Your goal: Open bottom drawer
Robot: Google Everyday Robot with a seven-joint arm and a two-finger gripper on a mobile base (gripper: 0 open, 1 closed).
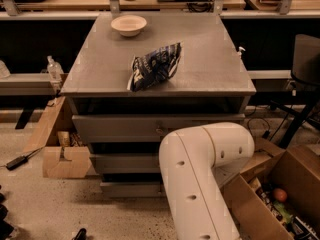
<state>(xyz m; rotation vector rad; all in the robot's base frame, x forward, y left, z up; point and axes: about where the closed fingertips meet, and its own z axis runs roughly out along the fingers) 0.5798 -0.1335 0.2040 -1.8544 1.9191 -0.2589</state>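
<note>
The grey cabinet [160,44] has three drawer fronts. The bottom drawer [131,189] is the lowest, slimmest one, and its left part shows, looking shut. Its knob just shows at the left edge of my white arm [200,174], which bends across the cabinet's lower right front. The mid-sized front [125,163] and the tallest front [120,128] are above it. My gripper is not in view; it is hidden behind the arm or below the frame.
A white bowl [129,25] and a blue chip bag [154,66] lie on the cabinet top. A cardboard box [65,161] stands at the lower left. An open cardboard box [280,199] with items is at the lower right. A black chair [305,59] is at the right.
</note>
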